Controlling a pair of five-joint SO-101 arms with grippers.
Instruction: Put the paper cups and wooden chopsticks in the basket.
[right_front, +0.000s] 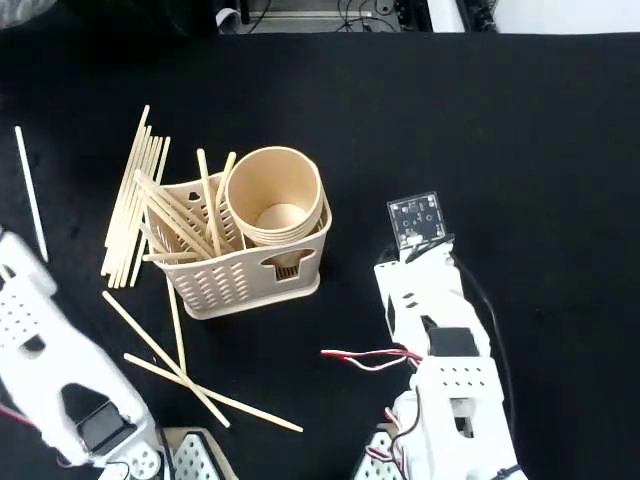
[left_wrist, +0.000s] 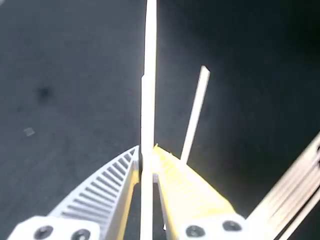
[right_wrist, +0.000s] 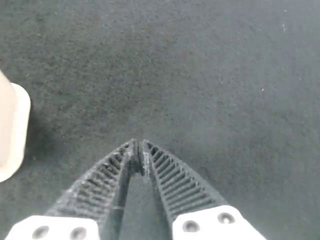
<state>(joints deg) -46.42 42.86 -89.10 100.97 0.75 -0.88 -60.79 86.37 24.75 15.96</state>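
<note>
Left claw (left_wrist: 147, 159) is clamped tight on two chopsticks (left_wrist: 149, 75). Right claw (right_wrist: 136, 150) is closed, fingertips together, above the black table (right_wrist: 225, 75), with the basket (right_front: 240, 282) at its nine o'clock.

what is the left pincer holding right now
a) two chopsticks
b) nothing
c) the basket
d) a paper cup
A: in the left wrist view the left pincer is clamped on two chopsticks that run straight out between its tips.
</note>
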